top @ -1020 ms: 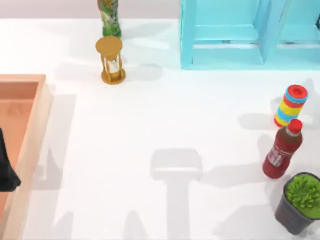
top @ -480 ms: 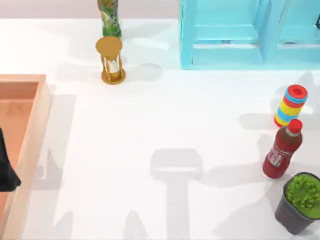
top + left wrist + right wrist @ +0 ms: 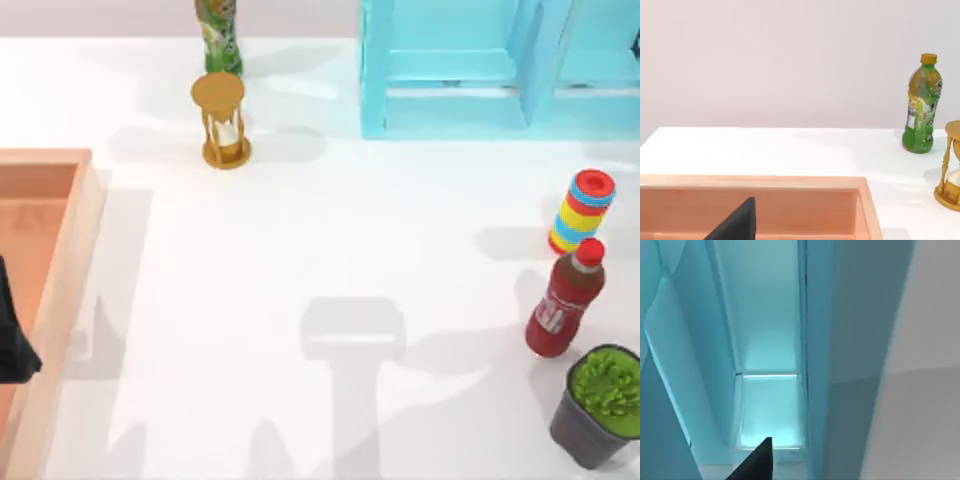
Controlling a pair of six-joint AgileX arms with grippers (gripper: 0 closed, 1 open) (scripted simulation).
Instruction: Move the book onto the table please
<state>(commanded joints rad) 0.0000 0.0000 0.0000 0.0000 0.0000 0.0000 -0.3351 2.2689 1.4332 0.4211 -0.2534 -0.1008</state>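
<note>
The book is out of view. The table [image 3: 300, 230] is the wide white surface under everything. My left arm shows as a dark shape [image 3: 12, 340] at the top view's left edge, over the wooden tray [image 3: 60, 260]. A dark part of my left gripper [image 3: 735, 227] hangs above the tray's inside [image 3: 805, 210]. The right wrist view looks close into the light-blue shelf unit [image 3: 767, 355], with a dark part of my right gripper [image 3: 757, 462] in front of a bright compartment. The shelf unit [image 3: 450, 70] stands at the back right of the table.
A golden hourglass [image 3: 221, 120] and a green bottle [image 3: 218, 35] stand at the back left. At the right edge are a stack of coloured rings [image 3: 581, 210], a red bottle [image 3: 565, 300] and a potted plant [image 3: 600, 405]. Arm shadows lie on the table's middle.
The arm shadow near the red bottle has shifted slightly. No object on the table has moved.
</note>
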